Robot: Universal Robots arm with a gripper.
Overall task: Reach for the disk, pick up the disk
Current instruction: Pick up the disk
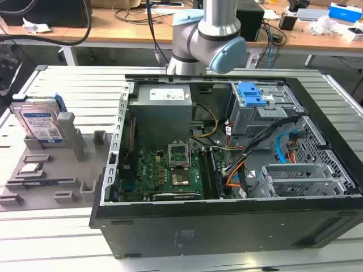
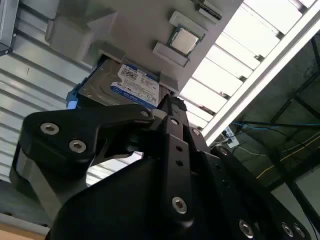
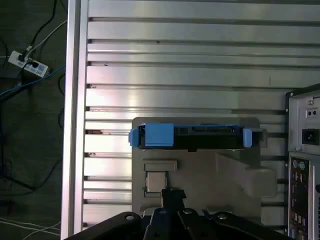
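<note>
The disk point(image 1: 41, 122) is being held upright in a slot of a grey fixture tray point(image 1: 79, 170) in the upper left of the exterior view, on the ribbed aluminium table point(image 1: 68, 79). Its labelled face is being turned toward that camera, and its blue bracket point(image 1: 59, 103) is being shown along the far edge. A small square processor chip point(image 1: 31, 168) is being kept in a pocket of the same tray, lower in the frame. The centre and right are being taken up by an open computer case point(image 1: 227, 170), and the robot arm point(image 1: 210, 34) is being seen above it at the top edge. In the second wrist view the end effector point(image 2: 167, 102) is being carried narrow, with nothing gripped, and is being pointed toward the disk but kept apart from it.
</note>
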